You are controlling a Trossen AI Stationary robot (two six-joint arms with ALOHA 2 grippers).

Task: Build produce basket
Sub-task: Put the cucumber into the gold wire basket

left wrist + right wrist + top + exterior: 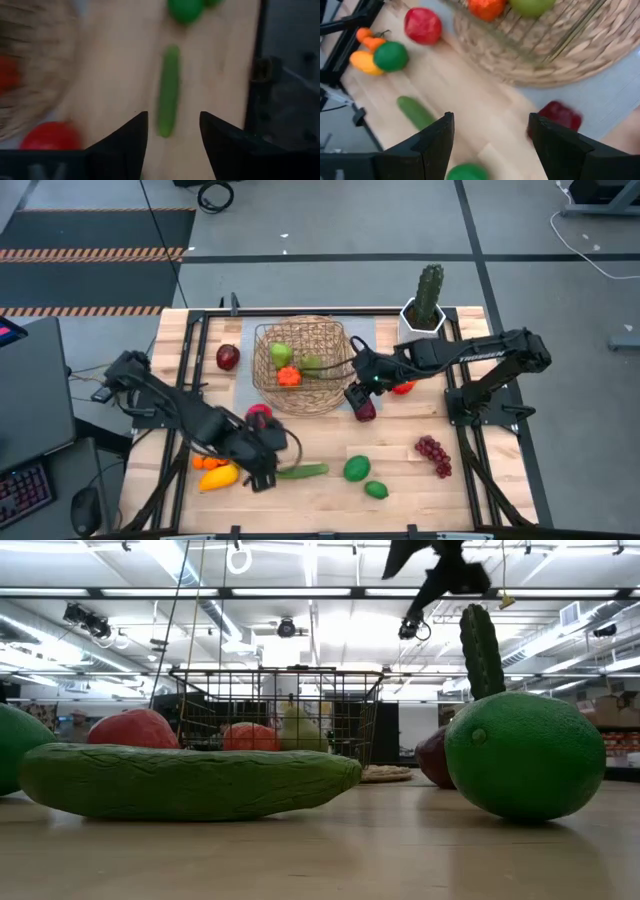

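Observation:
The woven basket (322,340) stands at the table's far middle with two green pears and an orange (289,377) in it. My left gripper (174,135) hangs open over the near left, well above one end of the cucumber (169,90), which lies flat on the wood. My right gripper (491,135) is open beside the basket's right rim with nothing between its fingers. A dark plum (560,116) lies on the table just by it.
Loose produce lies around: a red apple (228,357) left of the basket, another (259,415) nearer, oranges (208,463) and a mango (220,477) near left, two limes (357,469) near middle, grapes (433,453) right. A potted cactus (428,300) stands far right.

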